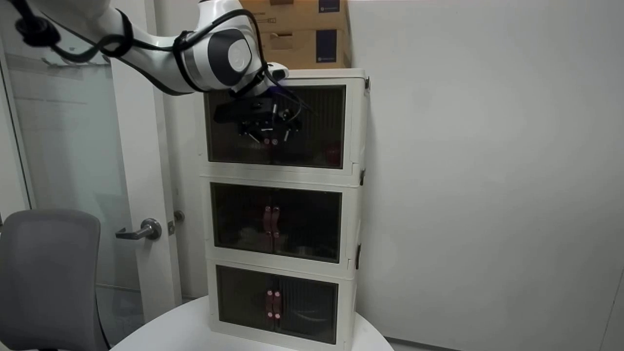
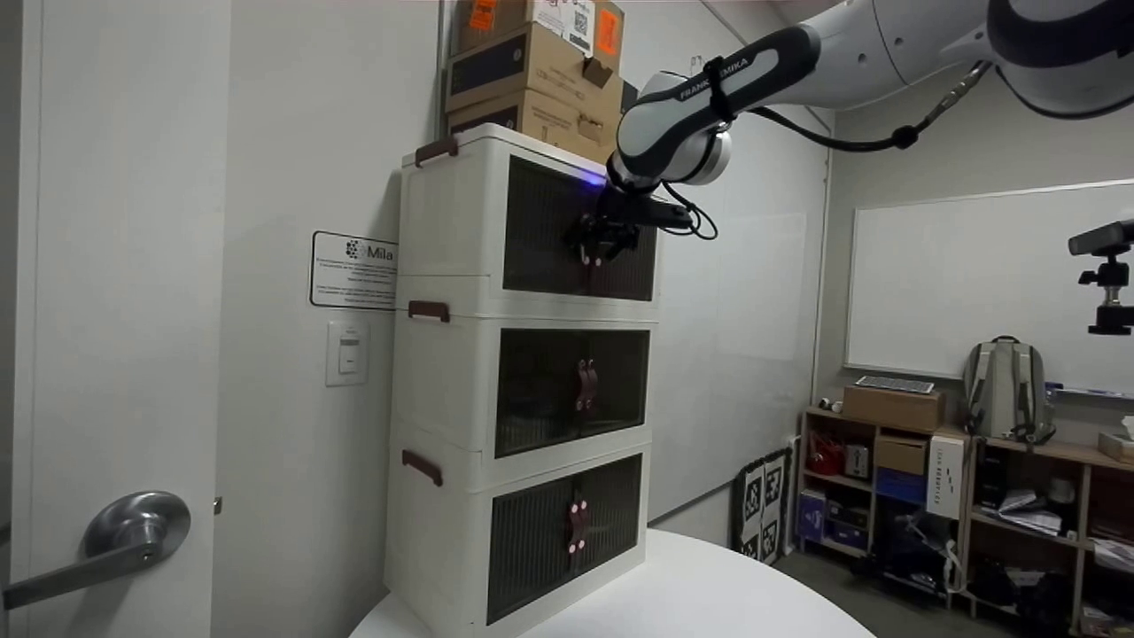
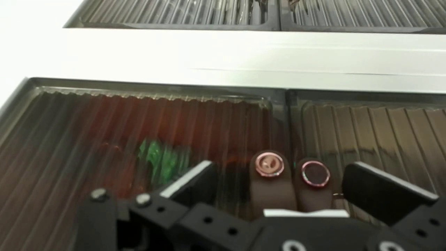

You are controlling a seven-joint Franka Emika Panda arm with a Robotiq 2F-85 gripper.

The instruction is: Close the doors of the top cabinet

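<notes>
across top cabinet, wide doors roomward

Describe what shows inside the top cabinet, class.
Something red and something green show blurrily through the doors. What they are is unclear; the tool hides what lies behind it.

Grey chair, white door, pale wall, mounted whiteboard, cluttered low shelves, white table

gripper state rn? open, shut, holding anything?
Gripper: open, holding nothing; in the wrist view its fingers stand apart, with the top door handles showing between them.
</notes>
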